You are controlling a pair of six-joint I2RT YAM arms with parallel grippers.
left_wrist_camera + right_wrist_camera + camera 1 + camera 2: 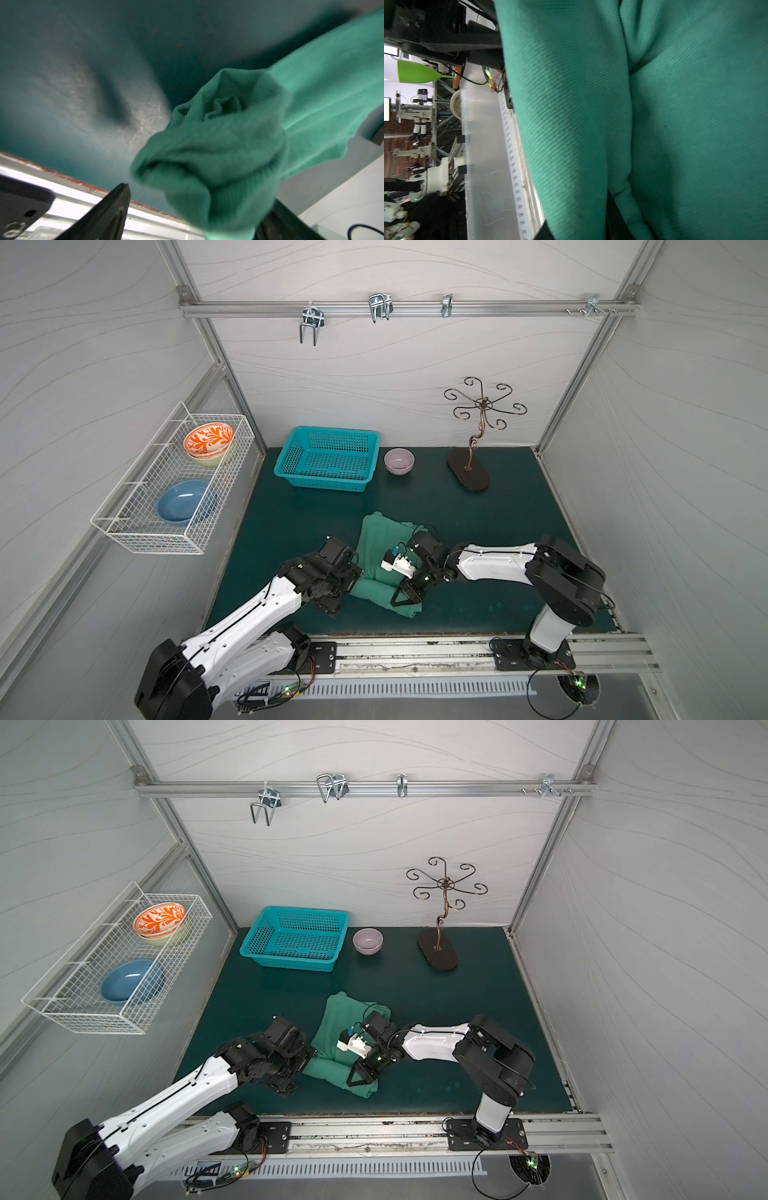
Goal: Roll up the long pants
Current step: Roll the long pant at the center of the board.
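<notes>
Near the front edge of the mat (478,531), the long pants (376,539) lie partly rolled, arms covering their middle. Left gripper (199,199) spread wide about the roll's end, one finger hidden by cloth. Right gripper (577,216) pinches a fold, tips mostly cut off.

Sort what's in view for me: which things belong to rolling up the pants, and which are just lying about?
In the job: long pants, partly rolled; left claw; right claw.

Lying about: turquoise basket; lilac bowl; scrolled metal stand; wire rack holding orange-patterned bowl and blue bowl.
</notes>
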